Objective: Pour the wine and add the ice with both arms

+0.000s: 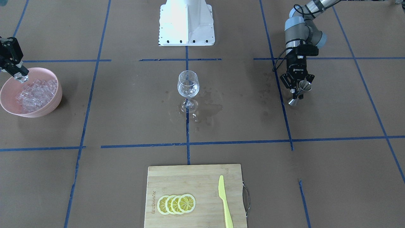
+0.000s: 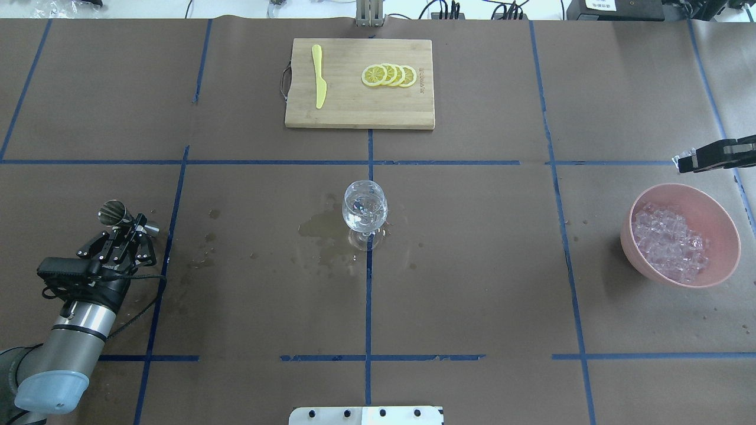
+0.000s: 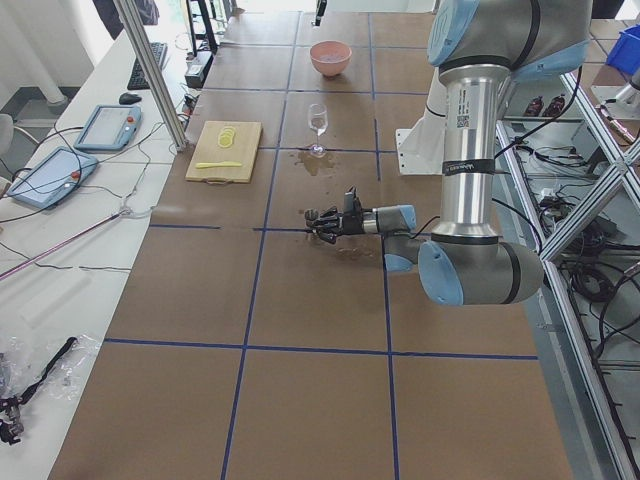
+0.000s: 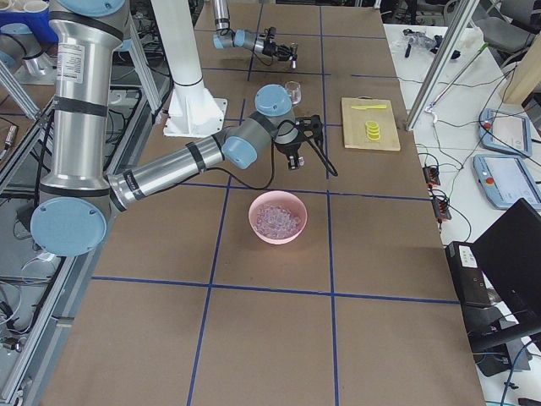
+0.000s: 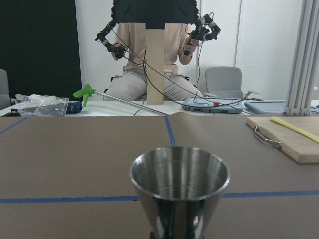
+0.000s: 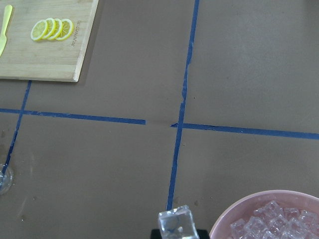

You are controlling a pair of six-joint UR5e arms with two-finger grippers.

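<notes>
Left claw (image 2: 127,227) is clamped on a small steel cone-shaped jigger (image 2: 112,212) (upright). A clear stemmed wine glass (image 2: 365,212) stands mid-counter (image 2: 472,265). Transparent ice cubes (image 2: 667,242) fill the round pink bowl (image 2: 726,254). Right claw (image 2: 682,161) pinches one cube (image 6: 175,225).

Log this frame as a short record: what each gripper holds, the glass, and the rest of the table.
left gripper: fingers shut on a metal jigger, upright, mouth up
right gripper: fingers shut on one ice cube, raised near the pink bowl
pink bowl: holds many ice cubes
wine glass: upright at table centre, clear contents; cannot tell if there is ice inside
puddle: wet patch around the glass foot
cutting board: four lemon slices and a yellow knife, untouched
</notes>
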